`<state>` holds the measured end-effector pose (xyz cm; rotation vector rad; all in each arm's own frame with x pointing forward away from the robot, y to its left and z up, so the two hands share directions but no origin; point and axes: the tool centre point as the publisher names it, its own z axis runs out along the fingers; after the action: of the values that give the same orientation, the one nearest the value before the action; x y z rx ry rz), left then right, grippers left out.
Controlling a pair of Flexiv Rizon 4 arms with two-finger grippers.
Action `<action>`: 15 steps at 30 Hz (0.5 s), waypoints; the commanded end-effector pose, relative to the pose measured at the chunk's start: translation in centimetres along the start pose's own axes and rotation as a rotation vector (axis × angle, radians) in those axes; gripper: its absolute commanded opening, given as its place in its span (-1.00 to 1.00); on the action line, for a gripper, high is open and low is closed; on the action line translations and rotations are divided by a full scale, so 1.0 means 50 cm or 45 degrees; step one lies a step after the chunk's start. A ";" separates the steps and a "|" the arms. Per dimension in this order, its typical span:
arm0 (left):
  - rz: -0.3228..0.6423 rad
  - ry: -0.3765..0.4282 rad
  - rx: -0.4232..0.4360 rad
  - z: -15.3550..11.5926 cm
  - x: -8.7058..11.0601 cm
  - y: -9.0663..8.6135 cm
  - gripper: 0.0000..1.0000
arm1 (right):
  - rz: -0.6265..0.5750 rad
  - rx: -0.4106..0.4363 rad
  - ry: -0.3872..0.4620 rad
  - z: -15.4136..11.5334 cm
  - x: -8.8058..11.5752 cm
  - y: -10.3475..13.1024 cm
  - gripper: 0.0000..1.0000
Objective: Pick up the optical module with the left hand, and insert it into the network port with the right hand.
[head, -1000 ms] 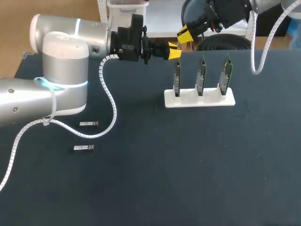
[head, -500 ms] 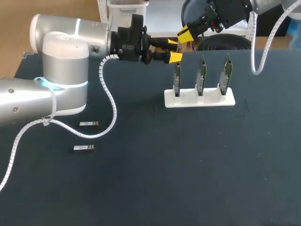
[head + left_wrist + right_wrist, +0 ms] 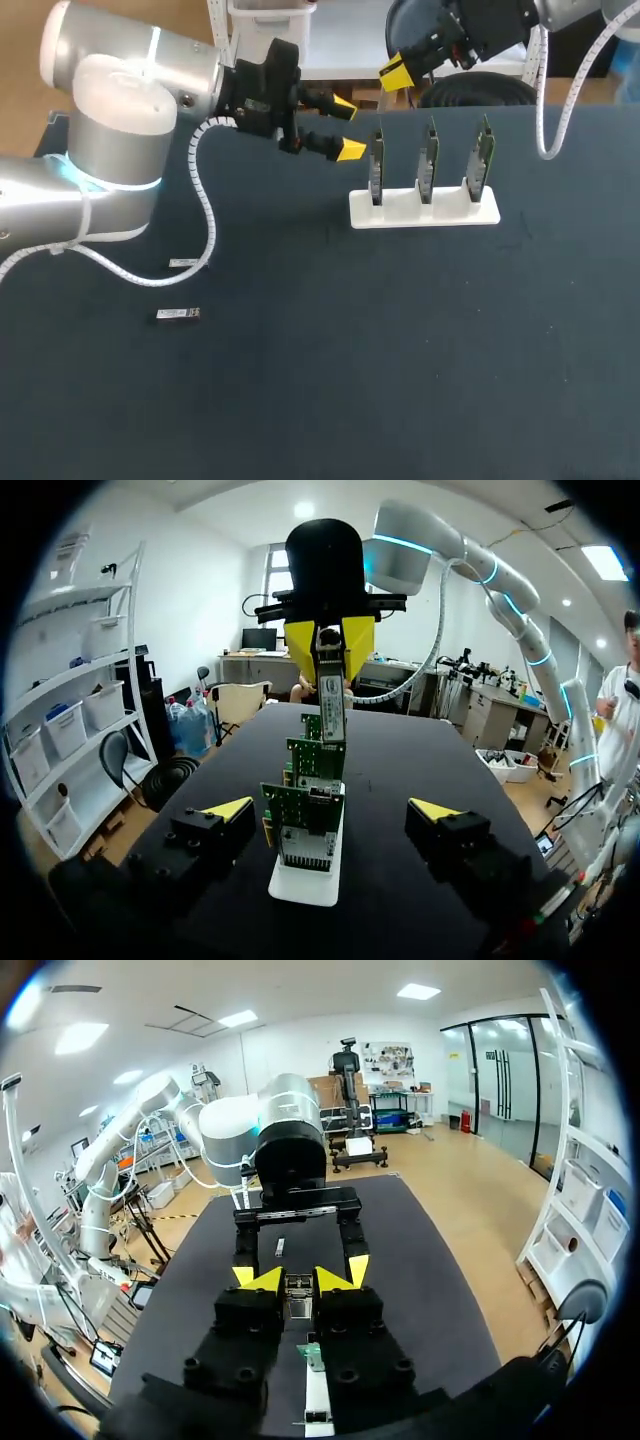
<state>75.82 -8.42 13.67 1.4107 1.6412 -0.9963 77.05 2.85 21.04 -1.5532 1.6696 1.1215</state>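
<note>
Handover looks done: your left arm point(image 3: 110, 130) has swung back and the left gripper point(image 3: 347, 128) now stands wide and empty. Your right gripper point(image 3: 330, 655), high behind the network port cards point(image 3: 428, 160), pinches the optical module point(image 3: 331, 702), so insertion should come next.

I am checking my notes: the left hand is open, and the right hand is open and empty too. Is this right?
Not quite. The left hand is open, but the right hand is shut on the optical module, as the left wrist view shows.
</note>
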 end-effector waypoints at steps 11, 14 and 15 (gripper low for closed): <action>0.034 0.180 0.051 0.023 0.033 0.026 1.00 | -0.001 0.010 0.004 -0.003 0.006 0.013 -1.00; 0.030 0.191 0.057 0.027 0.035 0.031 1.00 | 0.002 0.011 0.007 -0.004 0.008 0.013 -1.00; 0.029 0.192 0.058 0.028 0.035 0.032 1.00 | 0.002 0.011 0.008 -0.004 0.008 0.013 -1.00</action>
<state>76.35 -8.39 11.40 1.5403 1.7062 -0.9308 76.78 2.52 20.89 -1.5575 1.6757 1.1192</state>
